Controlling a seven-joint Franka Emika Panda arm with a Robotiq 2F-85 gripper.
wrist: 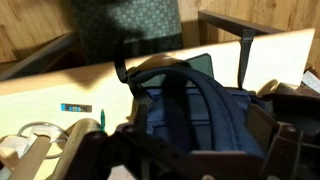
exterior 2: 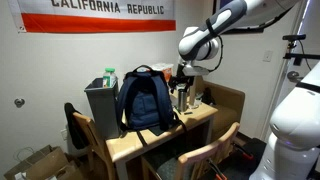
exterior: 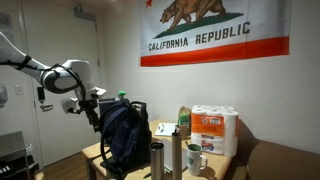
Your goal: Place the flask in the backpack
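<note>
The backpack [exterior: 124, 136] is dark navy and stands upright on the wooden table; it also shows in an exterior view [exterior 2: 147, 100] and fills the wrist view [wrist: 195, 110], straps facing the camera. The flask [exterior: 156, 158], a slim dark cylinder, stands on the table beside the backpack, near the front edge. My gripper [exterior: 94, 106] hangs beside the backpack, fingertips below its top, also seen in an exterior view [exterior 2: 183, 76]. In the wrist view its fingers [wrist: 185, 150] are spread wide on either side of the backpack, holding nothing.
A taller silvery cylinder [exterior: 177, 152] and a white mug [exterior: 196, 160] stand next to the flask. A pack of paper rolls [exterior: 213, 131] sits further along. A grey bin [exterior 2: 101, 105] stands beside the backpack. Wooden chairs [exterior 2: 205, 158] surround the table.
</note>
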